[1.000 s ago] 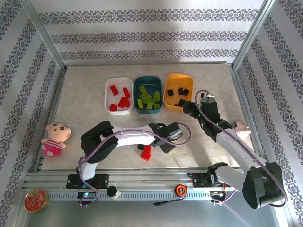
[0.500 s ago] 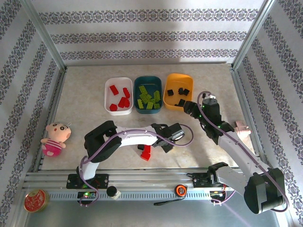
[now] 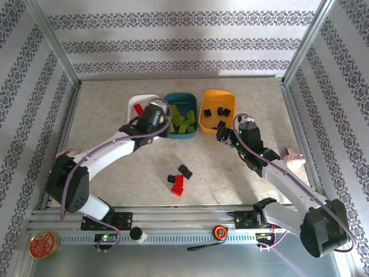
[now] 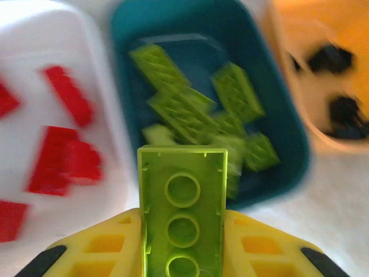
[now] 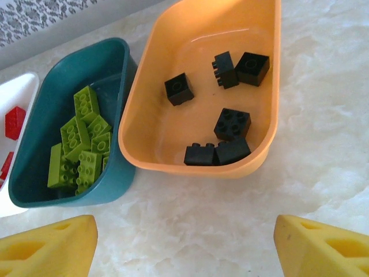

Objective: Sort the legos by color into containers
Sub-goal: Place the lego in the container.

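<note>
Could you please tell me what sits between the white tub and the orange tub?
The dark teal tub, holding lime green bricks, sits between them, as the right wrist view shows.

Smeared by blur in the left wrist view: red bricks (image 4: 63, 156), black bricks (image 4: 340, 109). Cut by that view's edges: white tub (image 4: 34, 34), orange tub (image 4: 323, 23), lower end of held lime brick (image 4: 182, 213). From above, white tub's right side hidden under left gripper (image 3: 158, 120).

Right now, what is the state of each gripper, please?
Left gripper: closed on a green brick.
Right gripper: open, holding nothing.
</note>
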Robot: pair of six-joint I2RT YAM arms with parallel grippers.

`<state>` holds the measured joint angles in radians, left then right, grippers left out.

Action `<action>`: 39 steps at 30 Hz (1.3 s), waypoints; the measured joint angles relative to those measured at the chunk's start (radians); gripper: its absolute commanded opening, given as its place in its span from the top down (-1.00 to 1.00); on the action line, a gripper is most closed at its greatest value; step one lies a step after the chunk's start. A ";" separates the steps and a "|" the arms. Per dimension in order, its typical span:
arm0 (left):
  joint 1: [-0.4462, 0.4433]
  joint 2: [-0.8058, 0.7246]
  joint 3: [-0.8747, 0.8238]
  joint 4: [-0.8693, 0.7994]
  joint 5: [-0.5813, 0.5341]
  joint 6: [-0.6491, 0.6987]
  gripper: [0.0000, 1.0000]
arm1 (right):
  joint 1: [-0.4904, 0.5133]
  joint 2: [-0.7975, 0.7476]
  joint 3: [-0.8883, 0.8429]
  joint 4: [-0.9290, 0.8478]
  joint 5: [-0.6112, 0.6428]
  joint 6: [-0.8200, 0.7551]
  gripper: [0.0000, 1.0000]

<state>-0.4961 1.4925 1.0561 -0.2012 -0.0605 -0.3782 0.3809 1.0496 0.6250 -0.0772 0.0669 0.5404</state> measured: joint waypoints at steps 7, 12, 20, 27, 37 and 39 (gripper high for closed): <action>0.240 0.072 0.003 0.017 0.024 -0.082 0.50 | 0.064 0.025 0.000 -0.002 -0.002 -0.009 -0.61; 0.304 0.214 0.098 0.016 0.063 -0.116 0.07 | 0.134 0.031 -0.012 -0.008 -0.035 -0.032 -0.62; 0.317 0.249 0.163 0.011 0.139 -0.151 -0.54 | 0.308 0.090 -0.041 -0.029 -0.148 -0.087 -0.63; 0.307 0.003 0.025 0.062 0.230 -0.212 -0.77 | 0.474 0.246 0.004 -0.069 -0.148 -0.127 -0.61; 0.220 -0.398 -0.293 0.090 0.260 -0.267 -1.00 | 0.520 0.450 0.102 -0.108 -0.043 -0.154 -0.49; 0.216 -0.438 -0.330 0.078 0.261 -0.270 -1.00 | 0.520 0.487 0.127 -0.114 -0.030 -0.153 -0.45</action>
<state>-0.2798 1.0546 0.7261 -0.1230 0.2001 -0.6487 0.9012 1.5368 0.7521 -0.1909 0.0372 0.3874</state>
